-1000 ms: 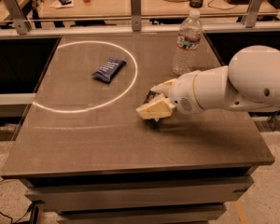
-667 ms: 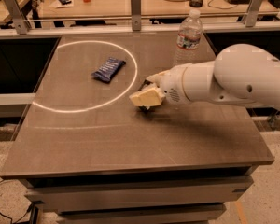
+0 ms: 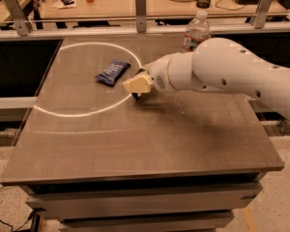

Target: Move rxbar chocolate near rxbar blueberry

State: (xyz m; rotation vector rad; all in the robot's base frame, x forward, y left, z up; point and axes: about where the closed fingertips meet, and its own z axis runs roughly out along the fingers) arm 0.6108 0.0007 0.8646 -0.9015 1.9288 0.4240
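— Room around the blueberry bar (image 3: pixel 112 72)?

— Plenty. It lies flat inside the white ring (image 3: pixel 72 114), well in from every edge of the table (image 3: pixel 150 144). Bare tabletop runs from it to the left edge and the near edge. A water bottle (image 3: pixel 197 30) stands well to its right, toward the right edge, behind the arm.

— And the gripper (image 3: pixel 137 83)?

— Just right of the blueberry bar, near it but not touching, over the ring's line. Its pale fingers (image 3: pixel 141 82) are pinched narrow on the chocolate bar (image 3: pixel 135 96), mostly hidden; only dark slivers show above and below them.
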